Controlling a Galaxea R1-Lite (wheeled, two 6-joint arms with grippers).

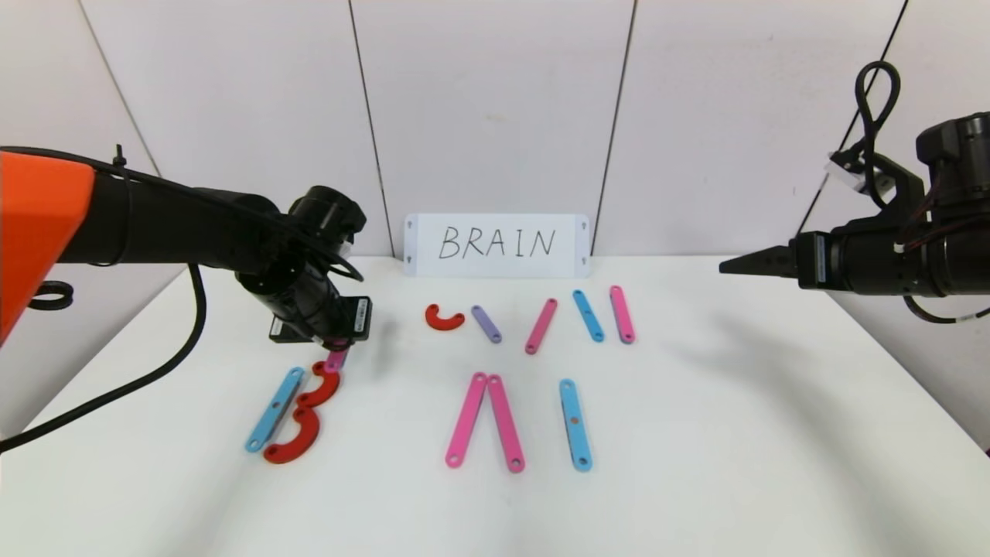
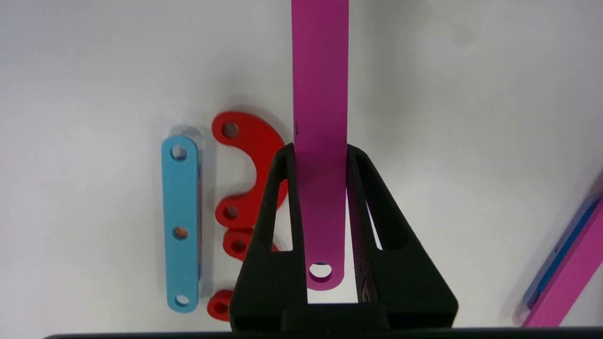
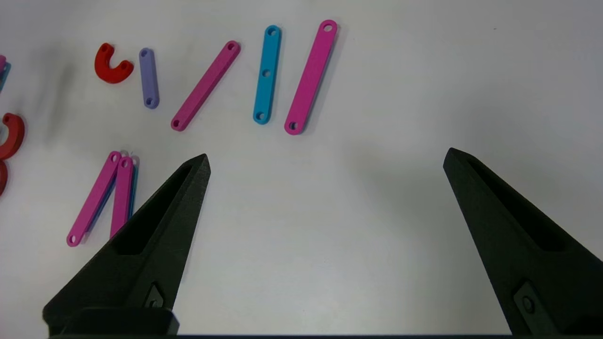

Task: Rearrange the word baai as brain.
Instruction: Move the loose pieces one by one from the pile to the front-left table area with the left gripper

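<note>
The word lies on the white table [image 1: 696,433]. At the left, a light-blue strip [image 1: 274,409] and two red arcs [image 1: 294,433] form a B. In the middle, two pink strips [image 1: 485,420] meet as an inverted V, with a light-blue strip [image 1: 575,424] to their right. My left gripper [image 1: 334,352] is shut on a pink strip [image 2: 320,141] and holds it just behind the B's top. My right gripper [image 1: 731,265] is open and empty, raised at the right; its fingers [image 3: 155,226] frame bare table.
Spare pieces lie in a back row: a red arc [image 1: 443,317], a short purple strip [image 1: 486,323], a pink strip [image 1: 541,326], a light-blue strip [image 1: 588,316] and a pink strip [image 1: 622,313]. A white "BRAIN" card [image 1: 496,244] leans against the wall.
</note>
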